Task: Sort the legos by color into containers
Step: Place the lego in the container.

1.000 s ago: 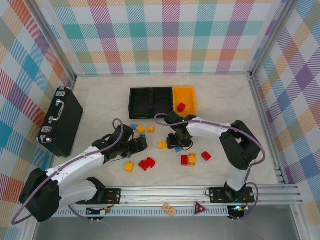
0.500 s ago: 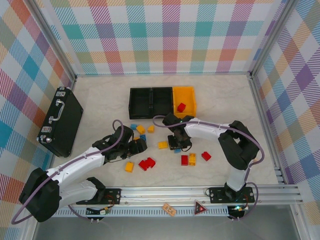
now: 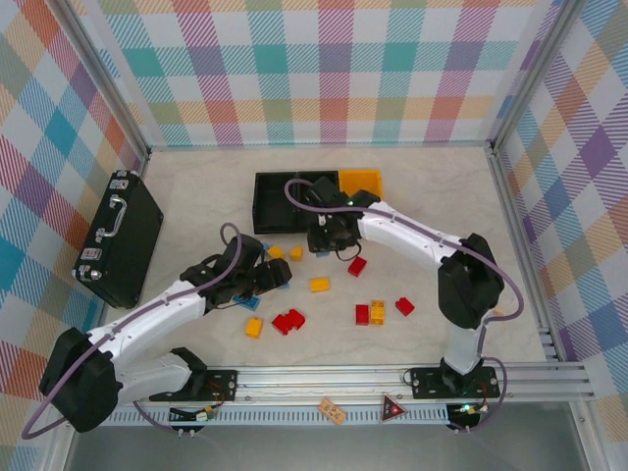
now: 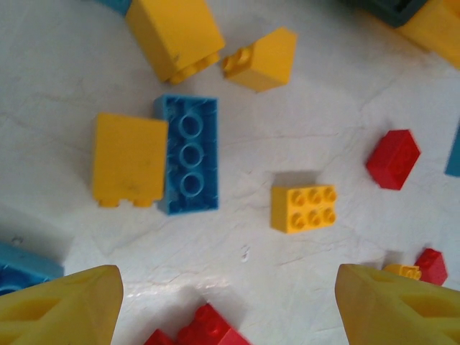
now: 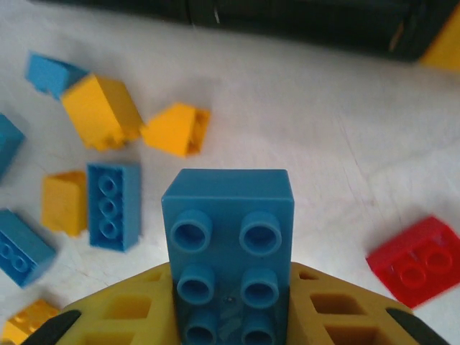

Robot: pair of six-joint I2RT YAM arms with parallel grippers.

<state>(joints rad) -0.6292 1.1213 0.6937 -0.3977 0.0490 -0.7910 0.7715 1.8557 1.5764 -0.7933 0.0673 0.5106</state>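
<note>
My right gripper (image 3: 325,239) is shut on a blue lego (image 5: 228,244), held studs toward the camera above the table, just in front of the black containers (image 3: 294,197). The yellow-orange container (image 3: 362,181) joins them on the right. My left gripper (image 4: 230,309) (image 3: 274,279) hangs open over bare tabletop. A red lego (image 4: 198,330) lies at its near edge, and a blue lego (image 4: 188,164), a yellow lego (image 4: 129,159) and a small yellow lego (image 4: 302,208) lie ahead. More legos lie loose: red (image 3: 357,265), yellow (image 3: 319,285) and a red pair (image 3: 287,321).
A black briefcase (image 3: 118,235) lies at the far left. Red and yellow bricks (image 3: 370,313) and a red one (image 3: 403,306) sit right of centre. A metal rail (image 3: 392,378) runs along the near edge. Checked walls close in the table.
The right gripper has lifted the blue lego off the table and carried it up and left toward the black containers, uncovering a red lego. The left gripper has hardly moved.
</note>
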